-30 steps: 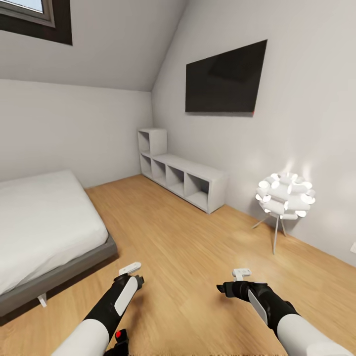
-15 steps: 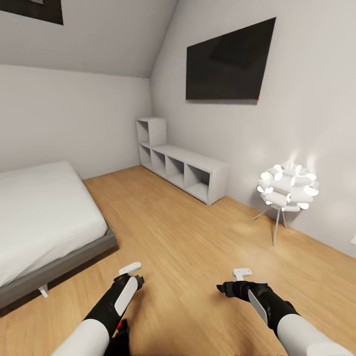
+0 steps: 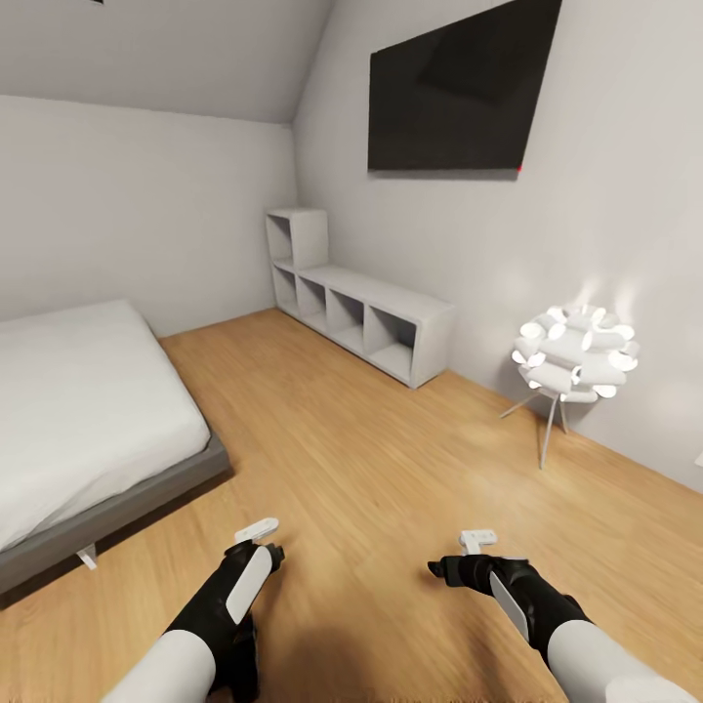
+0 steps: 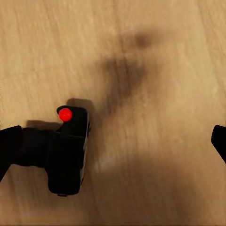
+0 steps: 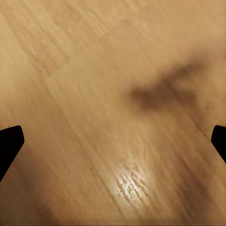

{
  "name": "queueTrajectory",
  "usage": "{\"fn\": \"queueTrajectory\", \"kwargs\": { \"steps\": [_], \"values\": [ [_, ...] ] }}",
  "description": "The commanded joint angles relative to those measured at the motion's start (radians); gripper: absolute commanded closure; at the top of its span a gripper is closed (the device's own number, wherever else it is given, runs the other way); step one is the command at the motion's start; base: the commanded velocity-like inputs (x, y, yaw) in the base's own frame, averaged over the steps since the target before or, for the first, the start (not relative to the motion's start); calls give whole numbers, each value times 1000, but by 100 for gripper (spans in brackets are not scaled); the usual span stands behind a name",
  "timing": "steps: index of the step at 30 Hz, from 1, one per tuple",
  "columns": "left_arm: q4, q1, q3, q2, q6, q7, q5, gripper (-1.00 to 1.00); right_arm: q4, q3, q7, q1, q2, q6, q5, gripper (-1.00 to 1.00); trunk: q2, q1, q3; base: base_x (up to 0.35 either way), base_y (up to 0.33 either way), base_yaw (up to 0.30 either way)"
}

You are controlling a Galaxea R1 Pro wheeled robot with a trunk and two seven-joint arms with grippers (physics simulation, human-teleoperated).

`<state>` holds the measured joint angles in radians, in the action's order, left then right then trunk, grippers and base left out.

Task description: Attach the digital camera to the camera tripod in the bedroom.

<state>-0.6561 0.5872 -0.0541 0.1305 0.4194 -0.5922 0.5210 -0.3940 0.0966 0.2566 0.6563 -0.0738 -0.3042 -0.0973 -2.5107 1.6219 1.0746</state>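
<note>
Two arms reach forward and down over the light wooden floor (image 3: 391,459) of the bedroom. The left hand (image 4: 113,146) has its jaws spread wide, the dark fingertips (image 4: 8,146) showing at opposite edges of its wrist view, and it holds nothing. Between those fingers, close to one of them, the digital camera (image 4: 66,153) lies on the planks, a small black box with a red dot on top; I cannot tell whether the finger touches it. The right hand (image 5: 113,141) is equally wide open and empty above bare floor.

In the head view a bed (image 3: 83,410) with a white mattress on a grey base stands at the left. A low grey-white shelf unit (image 3: 361,317) runs along the far right wall under a black wall-mounted television (image 3: 459,88). Nearer along that wall, a lit white floor lamp (image 3: 574,356) stands on thin legs.
</note>
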Motion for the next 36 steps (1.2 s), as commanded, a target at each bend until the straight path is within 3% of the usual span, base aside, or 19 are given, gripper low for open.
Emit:
{"fn": "queueTrajectory", "kwargs": {
  "steps": [1, 29, 36],
  "values": [
    [-1, 1, -4, -1, 2, -9, 8, -100, -2, 8, -2, 0, -1, -6, -10, -100, -1, 0, 5, 0, 0, 0],
    [0, 1, -3, -18, 2, -10, 10, -100, -2, 8, -2, 0, -1, -6, -9, -100, -7, 13, 113, 0, 0, 0],
    [0, 1, -4, -20, 3, -56, 12, -100, -3, 6, -2, 0, -1, -6, -10, -100, -9, 16, 140, 0, 0, 0]
  ]
}}
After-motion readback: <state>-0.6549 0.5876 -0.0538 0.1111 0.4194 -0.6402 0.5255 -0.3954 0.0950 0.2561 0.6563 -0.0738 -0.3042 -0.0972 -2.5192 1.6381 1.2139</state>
